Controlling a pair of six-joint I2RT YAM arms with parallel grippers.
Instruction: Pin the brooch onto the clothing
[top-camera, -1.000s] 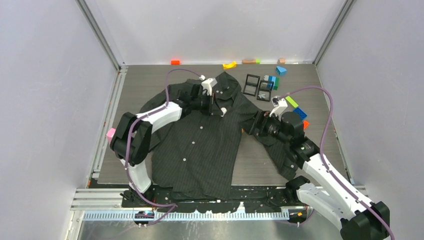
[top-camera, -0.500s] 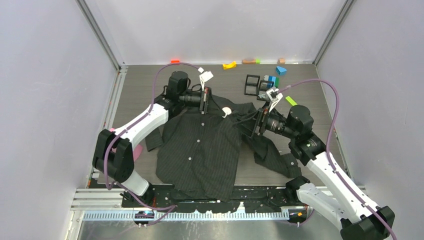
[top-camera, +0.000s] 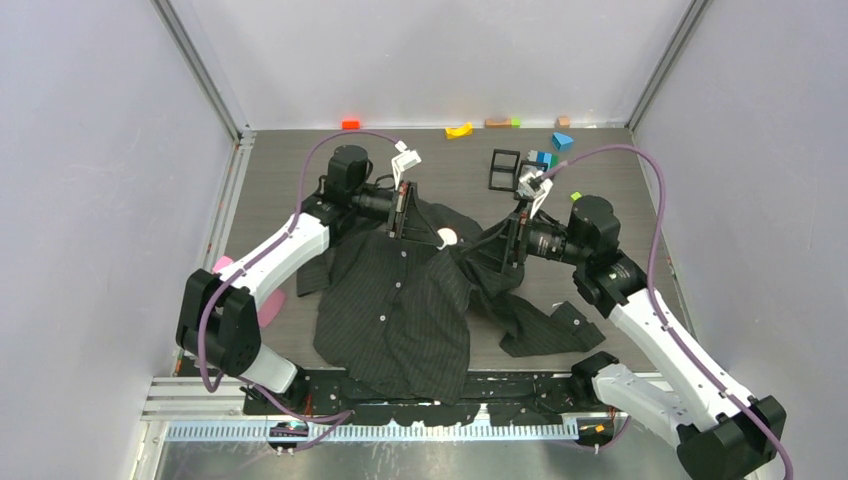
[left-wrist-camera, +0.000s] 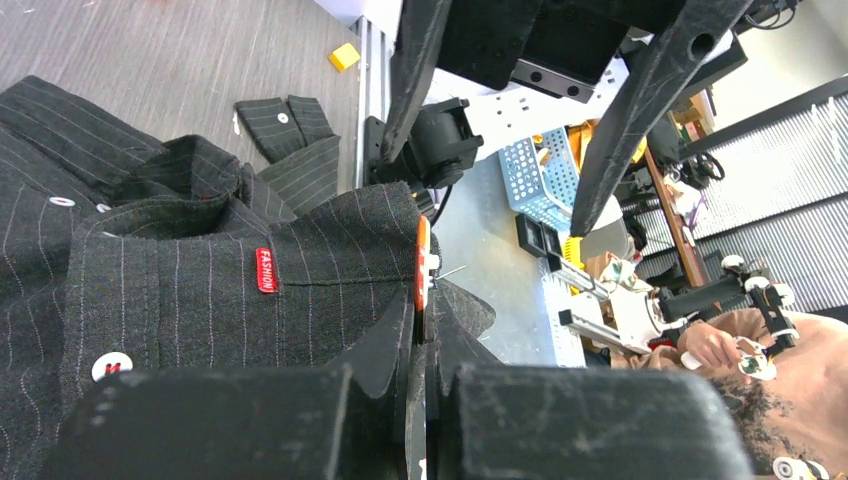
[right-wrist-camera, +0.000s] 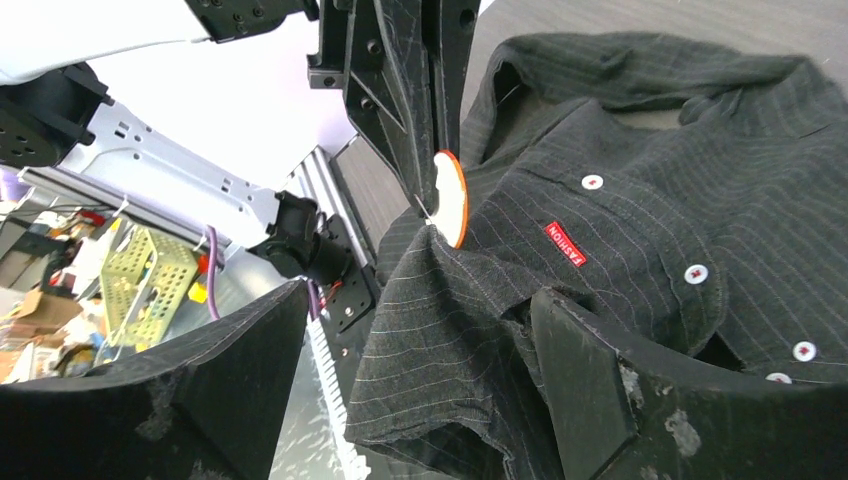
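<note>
The clothing (top-camera: 400, 300), a dark pinstriped shirt with white buttons and a red tag (left-wrist-camera: 265, 269), has its collar end raised off the table. My left gripper (top-camera: 402, 212) is shut on the brooch (top-camera: 446, 237), a white disc with an orange rim, seen edge-on at the fingertips (left-wrist-camera: 422, 262). A fold of shirt hangs from the brooch (right-wrist-camera: 450, 196). My right gripper (top-camera: 512, 245) faces it from the right, open wide (right-wrist-camera: 420, 300), with loose shirt fabric (right-wrist-camera: 450, 320) between its fingers but not pinched.
Two black frames (top-camera: 505, 168) and coloured blocks (top-camera: 548, 160) lie at the back right. A yellow block (top-camera: 459, 130) and an orange one (top-camera: 350, 124) sit by the back wall. A pink thing (top-camera: 222, 266) lies beside the left arm.
Both grippers have risen and drawn together, lifting the shirt's collar end off the table. The shirt has bunched toward the middle but its right sleeve's cuff has stayed at the right.
</note>
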